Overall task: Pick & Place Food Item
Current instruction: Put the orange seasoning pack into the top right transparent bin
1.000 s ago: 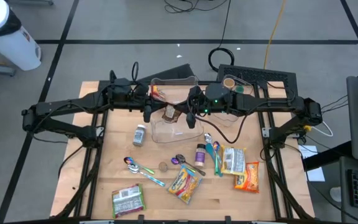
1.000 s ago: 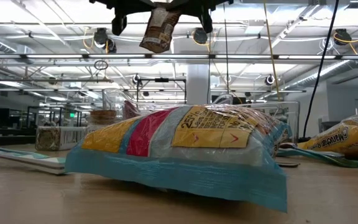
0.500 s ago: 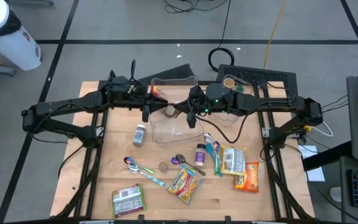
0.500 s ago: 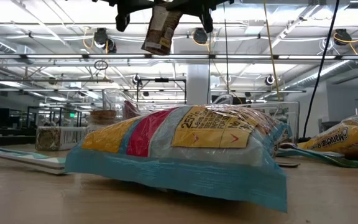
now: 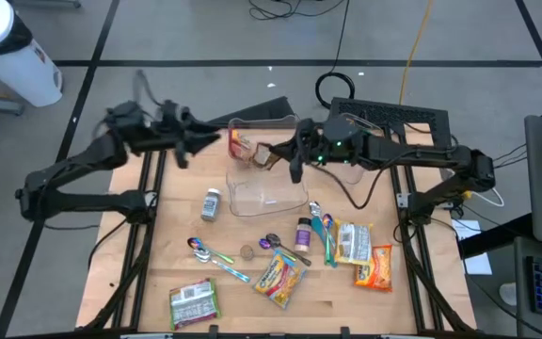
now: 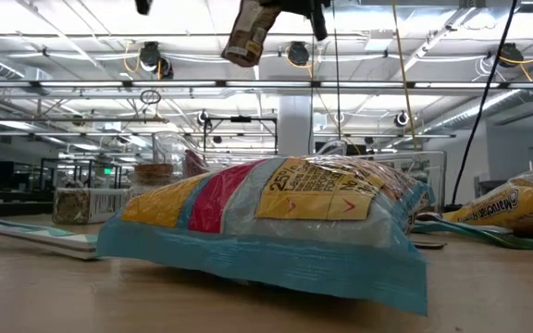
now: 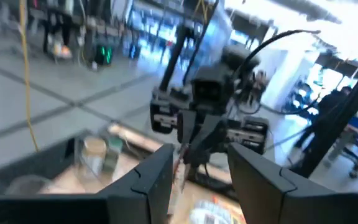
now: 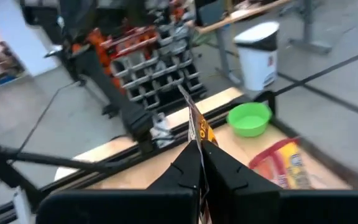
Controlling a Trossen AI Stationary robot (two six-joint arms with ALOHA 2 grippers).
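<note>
The right gripper (image 8: pixel 199 148) is hanging in the air with its fingers pressed together on the top edge of a brown food packet (image 5: pixel 263 155), so the packet is dangling beneath the hand by a thin pinch and tilting a little. Directly under the hand is lying a clear container (image 5: pixel 269 196), and a red packet (image 5: pixel 241 143) is leaning at its rim just beside the dangling one. The risk I am judging here is the narrow grip: the packet could be slipping out or swinging as the arm travels, and if let go off-centre it could be catching the container's rim or the red packet and spilling onto the wooden table (image 5: pixel 158 273) instead of landing inside. Off to the far side of the container from the right hand, the left gripper (image 5: pixel 191 146) is moving up and away with its fingers apart and nothing between them, well clear of the load. Farther out from the hand, beyond the container, the loose things are lying spread on the table: four flat snack packets, namely a striped one (image 5: pixel 280 275), a green one (image 5: pixel 194 301), a pale one (image 5: pixel 351 243) and an orange one (image 5: pixel 374 266); two small bottles, one grey (image 5: pixel 213 203) and one purple (image 5: pixel 303 229); and what are looking like six spoons. With the held one and the red one, that is making six packets in all.
</note>
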